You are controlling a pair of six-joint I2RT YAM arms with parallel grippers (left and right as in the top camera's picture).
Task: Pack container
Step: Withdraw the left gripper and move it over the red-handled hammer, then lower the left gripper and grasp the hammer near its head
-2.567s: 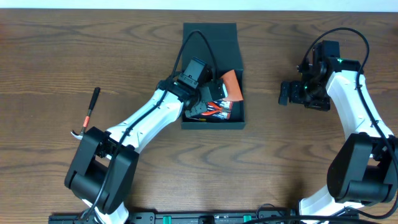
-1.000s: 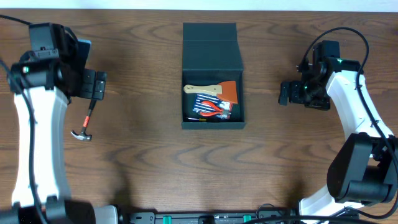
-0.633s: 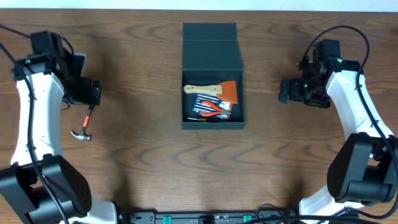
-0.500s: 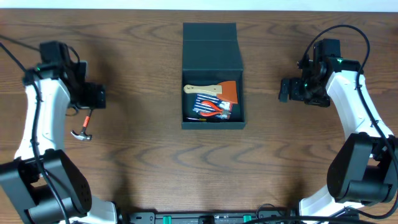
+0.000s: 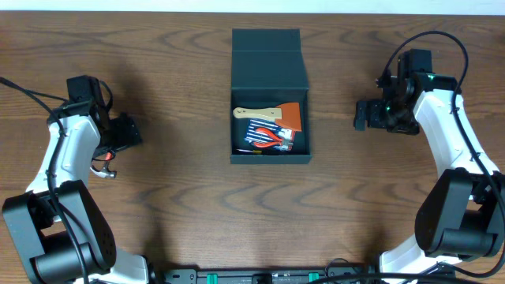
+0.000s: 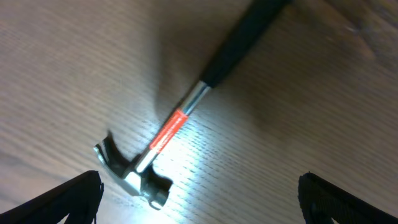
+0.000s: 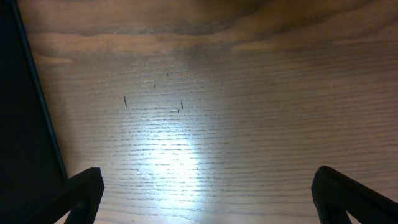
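Hammer (image 6: 174, 134) mostly hidden under the left gripper (image 5: 130, 132) from overhead, only its head showing, left gripper and right gripper (image 5: 360, 117) both spread wide, empty, container (image 5: 268, 59) mid-table between them, long axis near-to-far, lid flap open toward far edge.

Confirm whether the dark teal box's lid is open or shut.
Open: the dark teal cardboard box has its flap lid folded back, red-handled pliers visible inside.
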